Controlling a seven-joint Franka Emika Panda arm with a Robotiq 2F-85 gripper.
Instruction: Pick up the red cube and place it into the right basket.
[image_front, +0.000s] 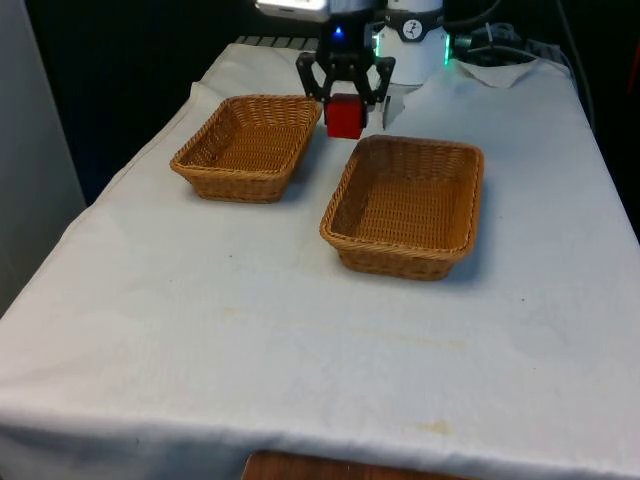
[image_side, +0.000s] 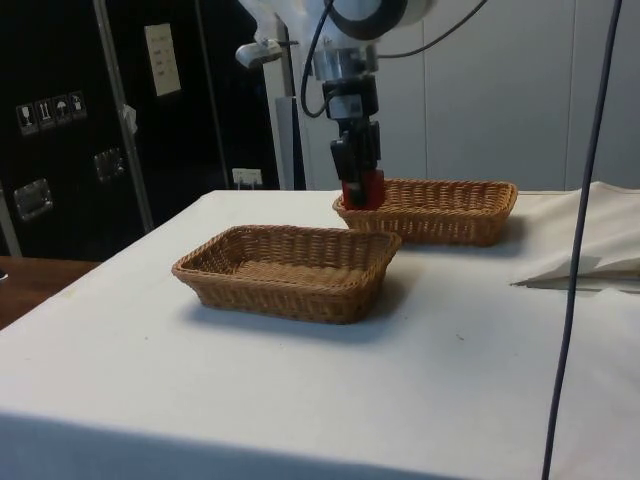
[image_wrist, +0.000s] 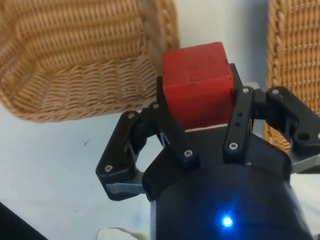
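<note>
Between two wicker baskets (image_front: 247, 146), jaws (image_front: 346, 100) clamped on red cube (image_front: 346, 117), its lower face hidden.

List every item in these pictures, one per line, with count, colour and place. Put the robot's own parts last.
small red cube: one, red, held between the gripper's fingers above the cloth, over the gap between the two baskets near the table's far end.
rectangular woven wicker basket on the front view's left: one, tan brown, on the cloth, nothing in it.
rectangular woven wicker basket on the front view's right: one, tan brown, on the cloth nearer the front camera, nothing in it.
white tablecloth: one, white, covering the table, with faint yellowish stains near the front edge.
black two-finger gripper: one, black, on the white arm, shut on the cube.
</note>
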